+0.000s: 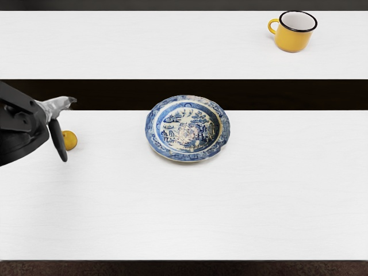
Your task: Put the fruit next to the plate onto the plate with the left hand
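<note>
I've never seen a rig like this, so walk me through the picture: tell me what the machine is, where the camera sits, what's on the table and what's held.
This is a simulator's render from the head camera of a humanoid robot, looking down at a slant on a white table. The dark shape coming in from the left edge is its left arm, ending in the left hand. The hand is right at a small orange fruit and partly covers it; whether it grips the fruit can't be told. A blue-patterned plate sits mid-table, to the fruit's right. A yellow mug stands on a second surface behind. The right arm is out of view.
</note>
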